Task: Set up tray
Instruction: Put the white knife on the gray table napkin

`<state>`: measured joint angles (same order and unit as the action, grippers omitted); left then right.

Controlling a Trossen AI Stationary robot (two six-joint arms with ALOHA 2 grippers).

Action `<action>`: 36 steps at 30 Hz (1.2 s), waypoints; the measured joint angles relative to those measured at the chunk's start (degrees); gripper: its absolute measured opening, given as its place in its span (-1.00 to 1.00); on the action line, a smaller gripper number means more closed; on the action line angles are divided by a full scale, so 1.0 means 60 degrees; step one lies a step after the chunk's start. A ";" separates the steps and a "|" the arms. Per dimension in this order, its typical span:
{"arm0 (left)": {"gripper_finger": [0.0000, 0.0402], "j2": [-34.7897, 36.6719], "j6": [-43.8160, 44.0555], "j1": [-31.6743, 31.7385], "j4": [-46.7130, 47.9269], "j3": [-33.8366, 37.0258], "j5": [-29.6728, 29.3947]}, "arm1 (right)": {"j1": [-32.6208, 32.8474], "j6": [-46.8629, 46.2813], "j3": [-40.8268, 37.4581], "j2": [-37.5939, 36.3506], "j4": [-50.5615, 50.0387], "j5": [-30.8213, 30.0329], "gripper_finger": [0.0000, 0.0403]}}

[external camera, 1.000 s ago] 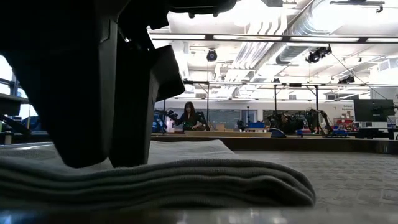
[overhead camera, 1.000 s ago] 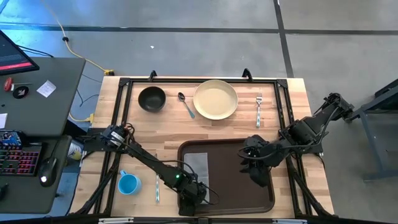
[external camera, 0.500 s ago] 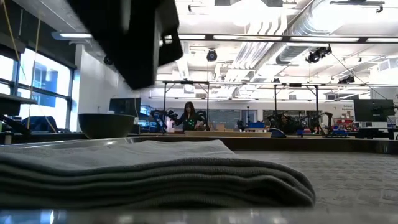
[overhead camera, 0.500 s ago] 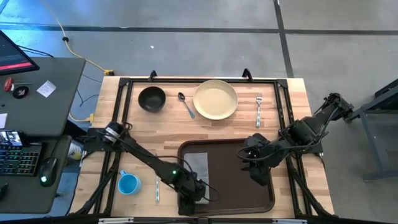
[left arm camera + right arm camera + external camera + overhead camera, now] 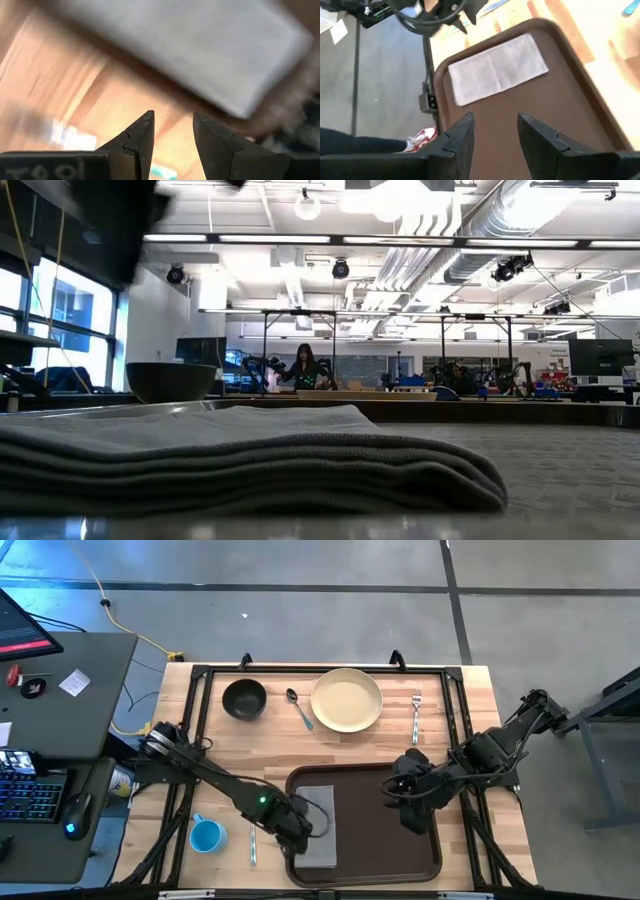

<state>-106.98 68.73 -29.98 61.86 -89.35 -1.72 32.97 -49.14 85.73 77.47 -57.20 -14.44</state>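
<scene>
The dark brown tray [image 5: 380, 840] lies at the table's near edge, and its floor [image 5: 530, 105] fills the right wrist view. A grey folded napkin [image 5: 318, 825] lies flat on the tray's left part [image 5: 497, 67] and fills the low view's foreground [image 5: 250, 460]. My left gripper [image 5: 300, 825] hovers open over the tray's left rim beside the napkin, which shows blurred past its fingers [image 5: 200, 50]. My right gripper [image 5: 412, 820] hangs open above the tray's right part, its fingers pointing toward the napkin [image 5: 495, 135].
Along the far side stand a dark bowl [image 5: 244, 698], a spoon [image 5: 300, 708], a cream plate [image 5: 347, 700] and a fork [image 5: 416, 715]. A blue cup [image 5: 207, 836] and a knife [image 5: 253, 840] lie left of the tray. A black frame borders the tabletop.
My left gripper has risen off the napkin and drawn back toward the table's left and far side, leaving the low view almost entirely. The napkin stays flat on the tray where it was.
</scene>
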 joint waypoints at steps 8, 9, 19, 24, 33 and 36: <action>-0.16 -0.0031 0.5373 -0.0692 0.0137 0.0633 0.0386 | -0.0078 0.0964 0.0000 0.0000 0.0001 -0.1203 -0.30; -0.16 -0.0021 0.5603 -0.0776 0.0054 0.0633 0.0383 | -0.0139 0.1155 0.0000 0.0000 0.0001 -0.1194 -0.30; -0.16 0.0405 0.6699 -0.1130 -0.1076 0.1644 -0.0162 | -0.1373 0.3376 0.0007 -0.0005 0.0004 0.0429 -0.30; -0.16 0.0734 0.7964 -0.1169 -0.1361 0.2555 -0.0097 | -0.1902 0.3942 0.0007 -0.0048 -0.0013 0.1296 -0.30; -0.16 0.0958 0.8694 -0.1253 -0.1544 0.3295 0.0410 | -0.2176 0.4760 0.0007 -0.0055 -0.0014 0.1546 -0.30; -0.16 0.0951 0.8965 -0.1256 -0.1884 0.3772 0.0704 | -0.2215 0.4928 0.0007 -0.0055 -0.0012 0.1573 -0.30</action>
<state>-101.27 122.52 -37.52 50.56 -66.72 2.50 19.68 -19.57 85.78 77.14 -57.26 -5.00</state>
